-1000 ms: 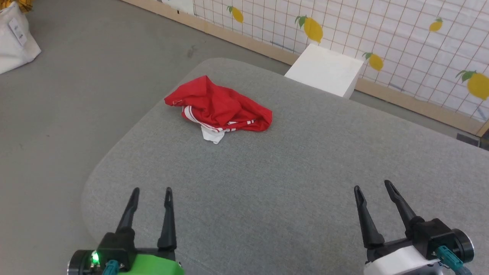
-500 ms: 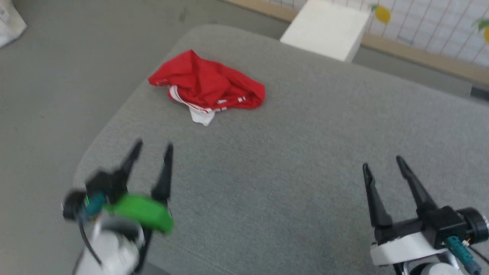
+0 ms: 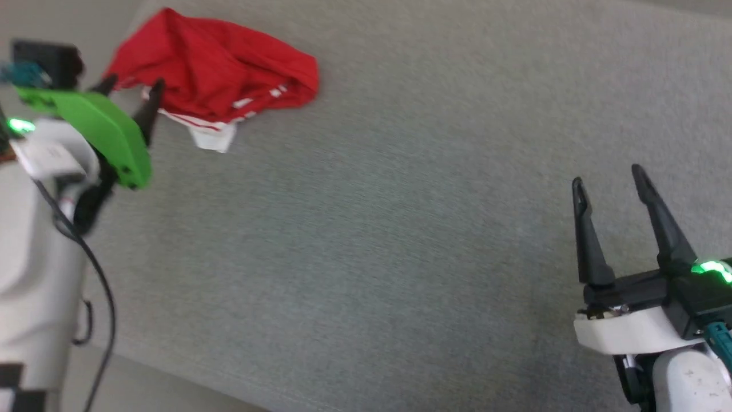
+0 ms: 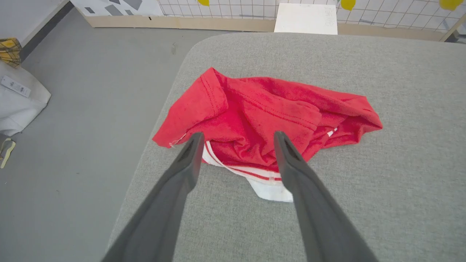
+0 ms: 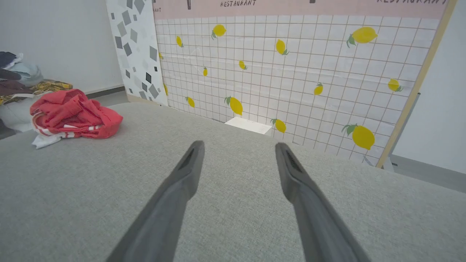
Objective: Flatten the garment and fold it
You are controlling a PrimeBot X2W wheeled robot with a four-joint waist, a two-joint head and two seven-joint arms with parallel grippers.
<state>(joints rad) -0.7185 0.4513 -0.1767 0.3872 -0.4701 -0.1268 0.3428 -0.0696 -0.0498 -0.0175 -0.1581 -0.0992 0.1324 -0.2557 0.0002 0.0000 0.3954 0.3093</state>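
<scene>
The garment [image 3: 217, 74] lies crumpled in a red heap on the grey padded table [image 3: 400, 229], near its far left corner, with a white sleeve and red-white striped trim poking out at the near side. My left gripper [image 3: 132, 91] hovers open at the heap's near left edge; in the left wrist view the garment [image 4: 262, 116] sits just beyond the spread fingers of this gripper [image 4: 236, 135], not touching. My right gripper [image 3: 609, 174] is open over bare table at the right, far from the garment [image 5: 72, 114], with nothing between its fingers [image 5: 238, 145].
A white box [image 4: 305, 18] stands beyond the table's far edge against a lemon-patterned grid wall [image 5: 291, 65]. Grey floor [image 4: 91, 91] lies left of the table, with a white bag [image 4: 18, 98] on it. Bare grey table surface stretches between the two grippers.
The head camera has tilted down and swung, shifting the whole picture. My left arm has reached forward to the garment's near edge. The right gripper has moved a shorter way and sunk a little.
</scene>
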